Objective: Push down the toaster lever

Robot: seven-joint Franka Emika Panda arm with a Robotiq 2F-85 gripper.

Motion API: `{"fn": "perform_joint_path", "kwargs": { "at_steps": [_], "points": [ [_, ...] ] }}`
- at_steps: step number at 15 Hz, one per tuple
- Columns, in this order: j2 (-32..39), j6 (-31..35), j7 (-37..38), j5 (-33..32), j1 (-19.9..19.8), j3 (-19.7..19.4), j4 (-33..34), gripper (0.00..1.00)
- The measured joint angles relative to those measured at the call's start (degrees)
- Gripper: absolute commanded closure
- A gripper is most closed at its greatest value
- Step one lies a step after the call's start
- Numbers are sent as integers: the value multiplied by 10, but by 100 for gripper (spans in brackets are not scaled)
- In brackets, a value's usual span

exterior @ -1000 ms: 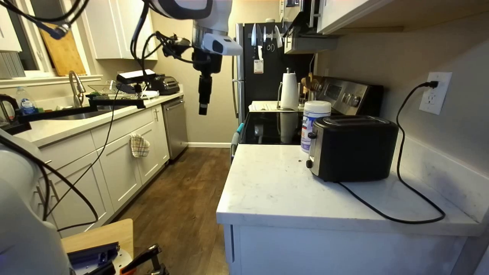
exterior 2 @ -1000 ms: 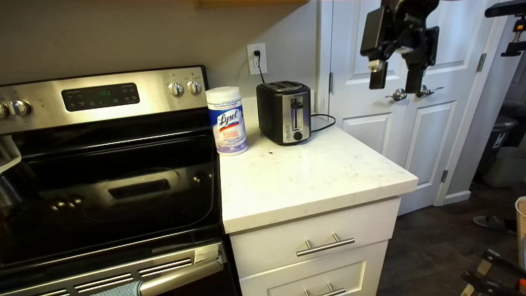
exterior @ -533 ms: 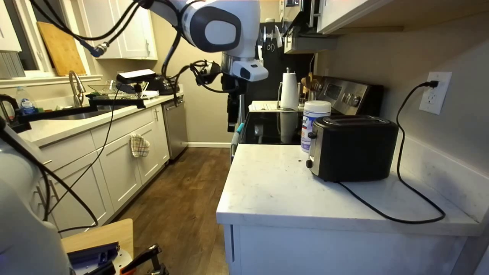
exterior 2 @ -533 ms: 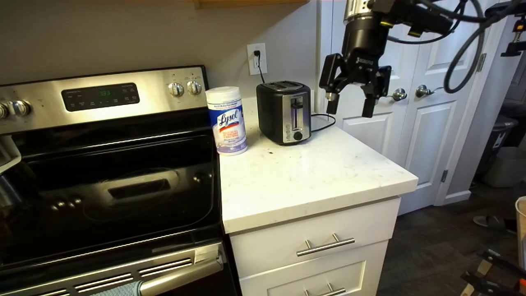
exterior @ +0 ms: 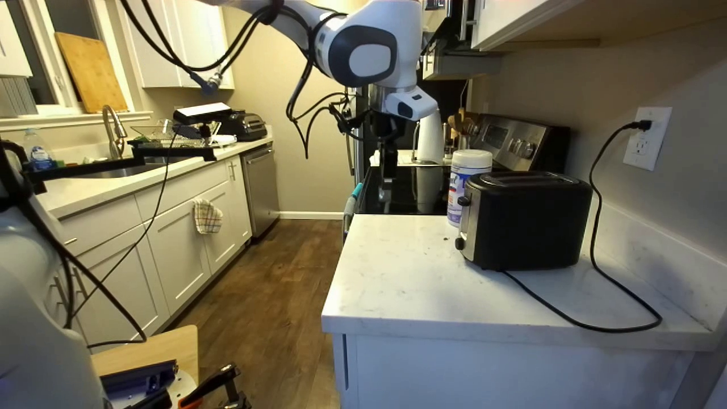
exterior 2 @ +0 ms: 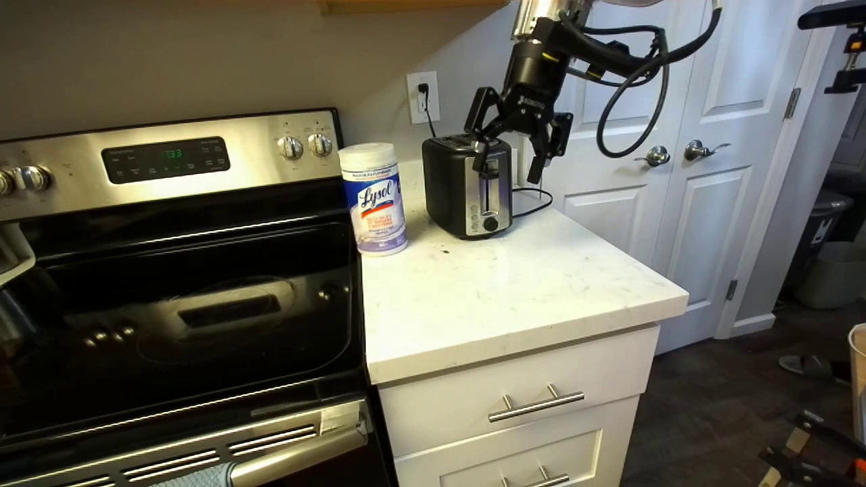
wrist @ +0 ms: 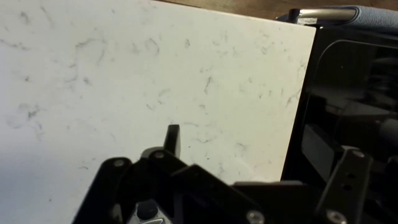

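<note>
The black toaster [exterior: 528,221] stands on the white counter [exterior: 392,272], and it also shows in an exterior view [exterior 2: 446,186]. Its small black lever [exterior: 464,201] sticks out high on the silver end face; in an exterior view the lever [exterior 2: 490,174] sits at the top of its slot. My gripper [exterior 2: 507,168] is open and empty, pointing down and tilted. There, one finger overlaps the toaster's end face beside the lever. In an exterior view the gripper [exterior: 387,180] is clearly apart from the toaster, out in front of that face. In the wrist view the gripper [wrist: 245,141] hangs over the counter; part of the toaster's silver face and its lever show at the bottom edge.
A white canister [exterior 2: 375,203] stands right beside the toaster, at the stove [exterior 2: 203,304] side. The toaster's black cord [exterior: 602,328] loops over the counter to a wall outlet [exterior: 647,138]. Upper cabinets [exterior: 539,23] hang above. The stove edge [wrist: 298,118] borders the counter.
My gripper has come down and moved toward the toaster, leftward in the view facing its end face, and tilted. It stays open. The toaster, lever and canister have not moved.
</note>
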Motion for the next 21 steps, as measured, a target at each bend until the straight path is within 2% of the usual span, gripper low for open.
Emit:
{"fn": "perform_joint_path", "kwargs": {
  "at_steps": [1,2,3,8,14,21],
  "points": [
    [14,6,0,0,0,0,15,0],
    [28,11,1,0,1,0,28,25],
    [41,13,1,0,1,0,42,26],
    [94,13,30,-5,1,-11,102,61],
    [108,12,129,-75,9,-34,139,98],
    [108,12,234,-176,18,-46,147,100]
  ]
}}
